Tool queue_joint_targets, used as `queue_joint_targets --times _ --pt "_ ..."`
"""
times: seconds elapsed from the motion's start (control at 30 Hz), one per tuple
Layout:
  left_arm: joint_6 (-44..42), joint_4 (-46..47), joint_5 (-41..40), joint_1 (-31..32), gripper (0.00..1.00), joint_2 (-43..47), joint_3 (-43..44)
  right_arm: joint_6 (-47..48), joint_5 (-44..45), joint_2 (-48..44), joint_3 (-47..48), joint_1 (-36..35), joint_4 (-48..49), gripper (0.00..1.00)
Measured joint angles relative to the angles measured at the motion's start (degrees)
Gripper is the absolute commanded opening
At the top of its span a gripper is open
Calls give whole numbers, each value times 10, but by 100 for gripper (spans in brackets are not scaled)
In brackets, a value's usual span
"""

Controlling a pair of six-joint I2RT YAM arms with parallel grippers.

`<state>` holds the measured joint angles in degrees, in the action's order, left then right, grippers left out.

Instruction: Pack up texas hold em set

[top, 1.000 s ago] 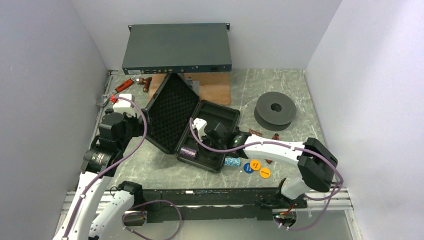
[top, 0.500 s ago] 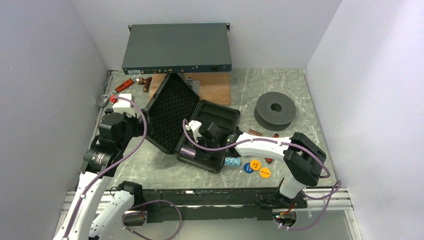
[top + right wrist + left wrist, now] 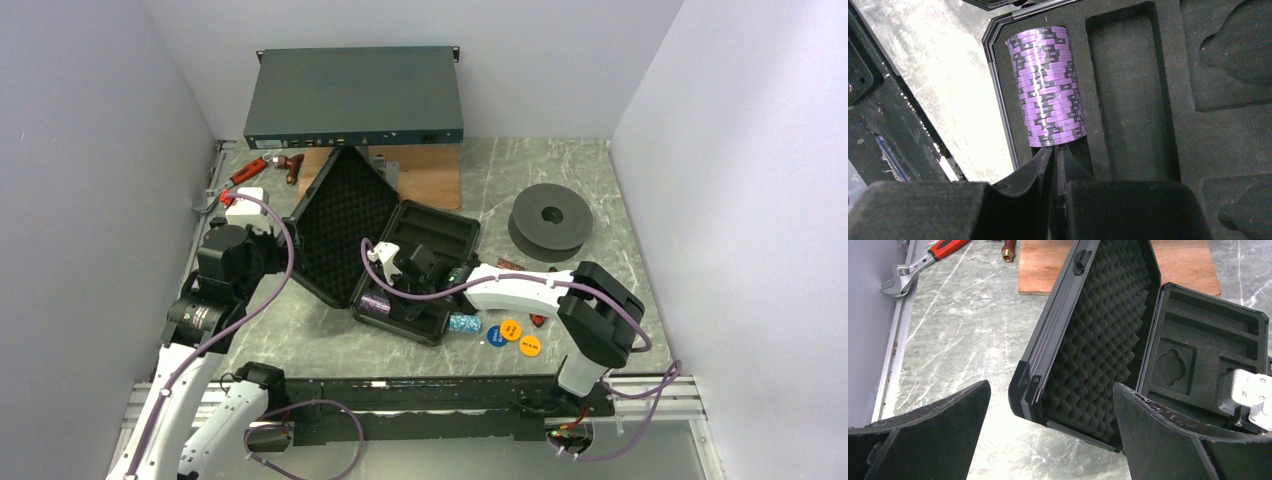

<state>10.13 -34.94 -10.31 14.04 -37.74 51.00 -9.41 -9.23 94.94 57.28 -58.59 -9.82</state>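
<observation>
A: Right gripper [image 3: 1054,150]: fingers pressed together, gripping nothing, tips at the near end of the purple roll [image 3: 1045,85].
B: Roll: lying in the end slot of the case [image 3: 1158,150]. We judge it is being nudged home.
A: Left gripper [image 3: 1050,390]: spread wide, empty, near the lid [image 3: 1098,330].
B: Outstanding: teal roll [image 3: 463,323], three discs [image 3: 511,329], on the table [image 3: 600,200] beside the case. Next we need to back off, open up and fetch the teal roll.

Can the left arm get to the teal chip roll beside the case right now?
Probably not: the teal chip roll lies beyond the case from the left end effector, and the raised lid and the right arm stand between them.
</observation>
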Motion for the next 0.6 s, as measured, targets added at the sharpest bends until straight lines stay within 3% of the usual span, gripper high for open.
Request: queue_joint_targets --times 0.17,0.53,0.6 --pt "0 0 0 0 100 0 0 0 3 -3 0 0 -2 14" --pt "0 0 2 -1 100 0 0 1 54 -111 -3 0 -21 42" --pt "0 0 4 -2 100 1 0 -1 66 -134 -10 0 -26 51"
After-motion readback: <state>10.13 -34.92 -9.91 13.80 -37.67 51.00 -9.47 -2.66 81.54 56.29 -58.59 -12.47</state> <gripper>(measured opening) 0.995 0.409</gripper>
